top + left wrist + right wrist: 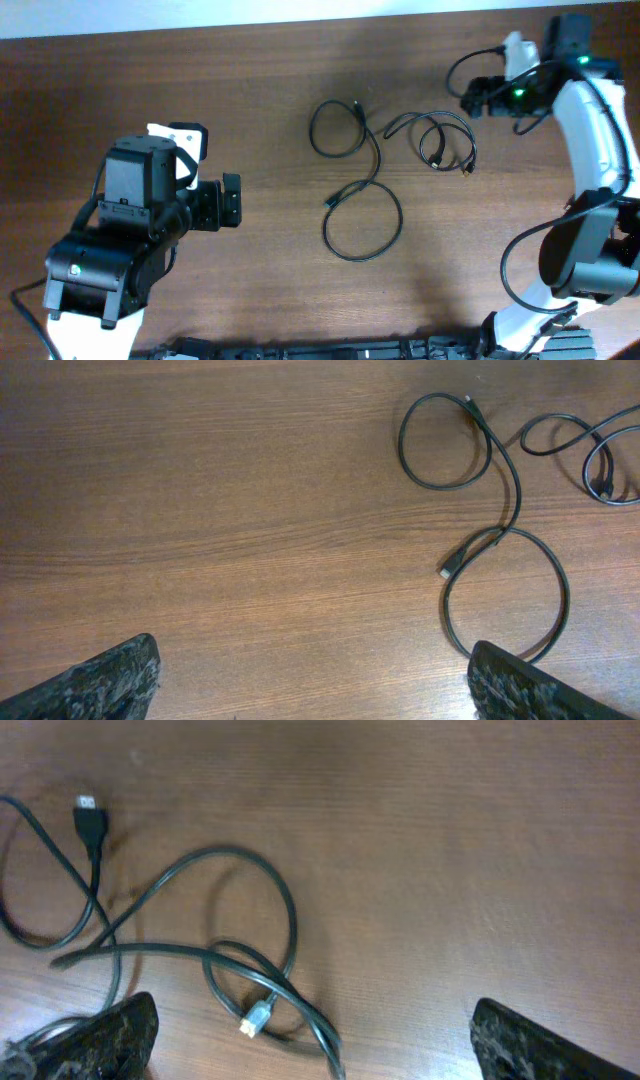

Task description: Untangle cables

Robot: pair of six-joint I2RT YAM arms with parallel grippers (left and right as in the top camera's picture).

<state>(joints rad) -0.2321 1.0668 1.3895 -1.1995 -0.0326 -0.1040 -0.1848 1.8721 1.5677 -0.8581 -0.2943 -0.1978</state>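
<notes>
Two thin black cables lie on the wooden table. The long cable (375,175) forms two loops in an S shape, with a metallic-tipped plug (330,204). It also shows in the left wrist view (515,510). The short cable (440,138) lies coiled on itself to the right. In the right wrist view (285,920) it shows a silver-tipped plug (258,1014). My left gripper (235,200) (310,670) is open and empty, left of the long cable. My right gripper (472,97) (310,1018) is open and empty, above the short cable's right side.
The wooden table (280,70) fills the view. The right arm's own thick wires (520,260) hang at the right edge. A dark rail (330,350) runs along the front edge.
</notes>
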